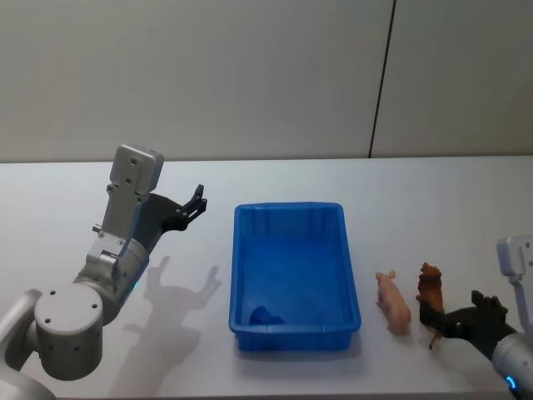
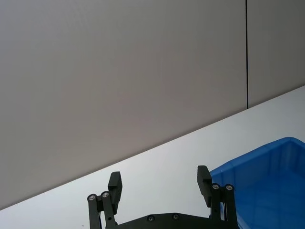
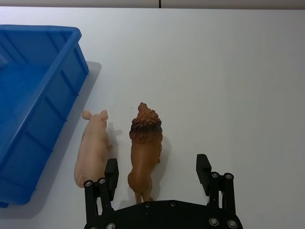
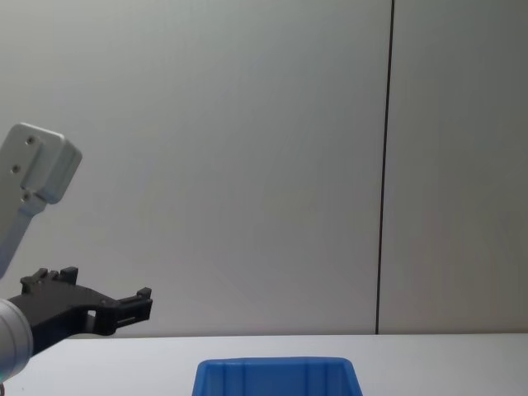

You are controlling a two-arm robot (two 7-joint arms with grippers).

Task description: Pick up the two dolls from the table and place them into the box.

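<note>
Two dolls stand side by side on the white table (image 1: 416, 192) just right of the blue box (image 1: 287, 275): a pink pig (image 1: 393, 302) nearest the box and a brown lion (image 1: 430, 287) beyond it. In the right wrist view the pig (image 3: 93, 148) and the lion (image 3: 145, 148) both face away from the camera. My right gripper (image 3: 157, 171) is open, low at the table's front right (image 1: 454, 315), its fingers on either side of the lion's hindquarters without closing on them. My left gripper (image 1: 193, 204) hangs open and empty in the air, left of the box.
The box's blue wall (image 3: 33, 95) lies close beside the pig. The left wrist view has the box's corner (image 2: 267, 186) ahead of the left gripper (image 2: 159, 181). A grey wall with a dark vertical seam backs the table.
</note>
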